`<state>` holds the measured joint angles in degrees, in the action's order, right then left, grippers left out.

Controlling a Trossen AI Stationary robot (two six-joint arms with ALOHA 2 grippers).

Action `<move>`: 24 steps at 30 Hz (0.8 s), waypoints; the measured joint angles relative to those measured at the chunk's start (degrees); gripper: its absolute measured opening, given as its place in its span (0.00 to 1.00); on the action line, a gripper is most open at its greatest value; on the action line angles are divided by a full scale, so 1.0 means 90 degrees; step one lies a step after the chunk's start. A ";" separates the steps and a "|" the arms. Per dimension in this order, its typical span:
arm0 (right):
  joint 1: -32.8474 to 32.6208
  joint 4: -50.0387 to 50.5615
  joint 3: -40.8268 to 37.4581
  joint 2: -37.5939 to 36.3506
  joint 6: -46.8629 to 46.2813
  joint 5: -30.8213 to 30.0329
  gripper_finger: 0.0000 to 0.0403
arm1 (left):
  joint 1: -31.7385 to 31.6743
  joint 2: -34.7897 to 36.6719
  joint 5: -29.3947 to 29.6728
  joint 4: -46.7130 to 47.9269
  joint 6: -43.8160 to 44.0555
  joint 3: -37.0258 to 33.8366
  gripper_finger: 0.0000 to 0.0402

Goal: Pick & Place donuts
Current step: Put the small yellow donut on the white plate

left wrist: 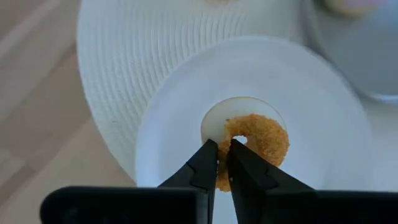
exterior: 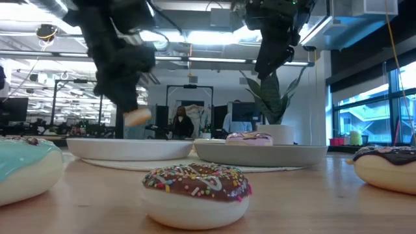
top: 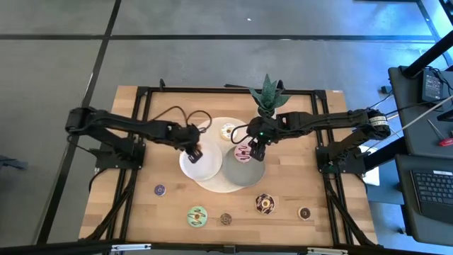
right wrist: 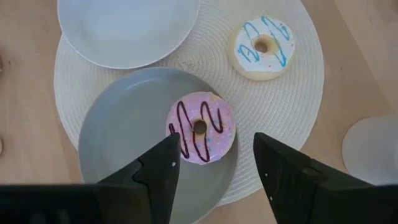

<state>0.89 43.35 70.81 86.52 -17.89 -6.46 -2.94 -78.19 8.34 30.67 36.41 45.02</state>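
Observation:
My left gripper (left wrist: 222, 146) hangs over the white plate (top: 205, 170) and is shut on a small orange crumb-topped donut (left wrist: 264, 140), which in the low view (exterior: 138, 117) is well above the plate. My right gripper (right wrist: 216, 142) is open, above the pink donut with dark stripes (right wrist: 201, 127), which lies flat on the grey plate (right wrist: 118, 134). A cream donut with blue icing (right wrist: 262, 45) lies on the woven mat (right wrist: 298, 99). Nearer the table's front edge lie a chocolate sprinkled donut (exterior: 195, 185), a green one (top: 197, 215) and several small ones. My left gripper pinches the orange donut's ring wall (left wrist: 225, 177) between its two fingers, one finger toward the hole and one at the outer edge. The fingers come from above, pointing down. The donut is lifted clear of the white plate and hangs at the fingertips (exterior: 133, 107).
A potted plant (top: 267, 95) stands by the table's far edge, just behind my right arm. Both plates overlap the round mat in the table's middle. Bare wood shows to the left and right of the mat. People stand in the room beyond the table.

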 joint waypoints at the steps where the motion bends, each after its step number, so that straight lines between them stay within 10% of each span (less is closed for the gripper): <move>1: 0.0000 0.0002 0.0000 0.0000 0.0000 0.0000 0.51 | -0.0005 -0.0195 -0.0088 -0.0007 -0.0072 0.0067 0.08; 24: 0.0000 -0.0034 0.0000 0.0000 -0.0002 -0.0005 0.51 | -0.0024 -0.1202 0.0129 0.0174 -0.0462 0.0482 0.08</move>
<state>0.89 43.05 70.81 86.52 -17.91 -6.50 -3.16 -89.01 9.50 32.24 32.26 49.36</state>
